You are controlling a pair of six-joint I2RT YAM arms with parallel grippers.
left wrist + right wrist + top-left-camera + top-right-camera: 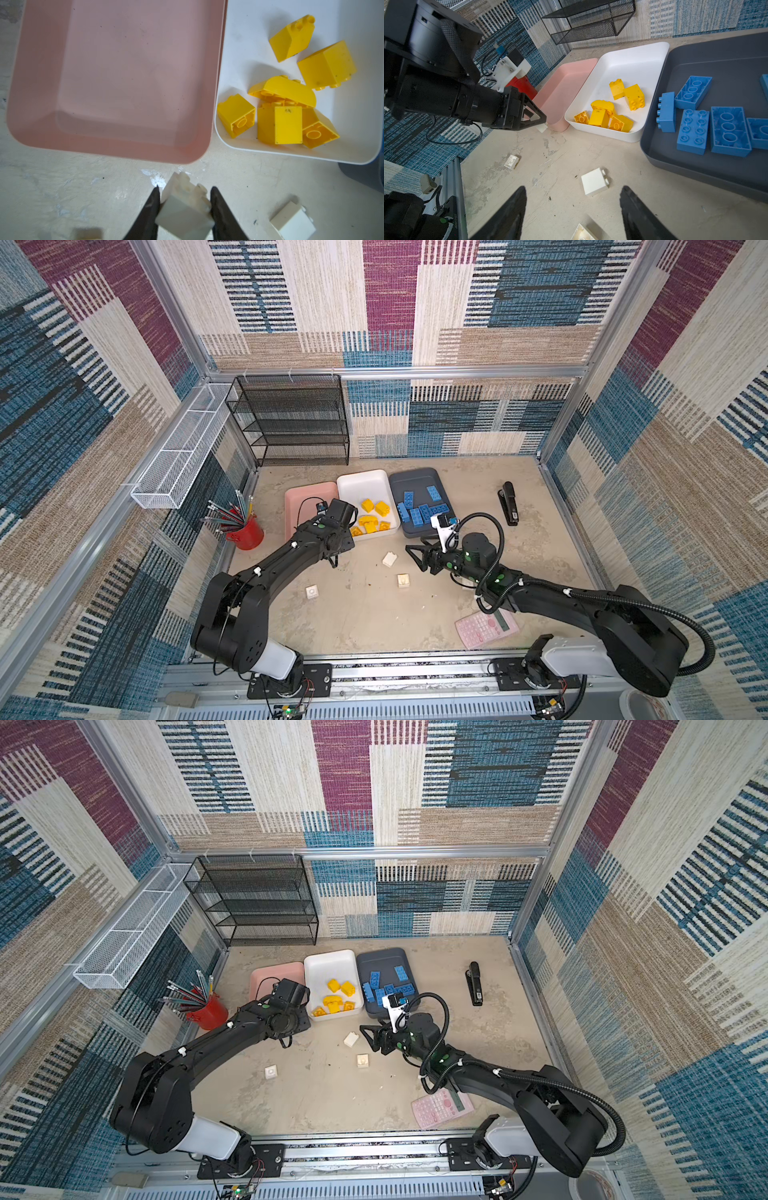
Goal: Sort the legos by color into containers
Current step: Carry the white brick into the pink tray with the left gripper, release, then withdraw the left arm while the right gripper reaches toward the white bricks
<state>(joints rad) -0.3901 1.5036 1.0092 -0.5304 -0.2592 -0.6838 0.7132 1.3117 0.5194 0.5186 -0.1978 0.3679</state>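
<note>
My left gripper (185,187) is shut on a white lego (185,209), held just above the table in front of the pink container's (124,149) near rim; that container has nothing in it. The white container (361,485) holds several yellow legos (374,514). Several blue legos (419,510) lie in the dark grey container (415,481). Three white legos rest on the table in both top views (389,559) (403,580) (311,592). My right gripper (415,556) hangs open with nothing in it, just right of the nearest white lego (595,182).
A red pencil cup (246,533) stands left of the pink container. A black stapler (509,504) lies at the right and a pink calculator (486,628) under my right arm. A black mesh shelf (291,423) and a white wire basket (178,448) line the back and left walls.
</note>
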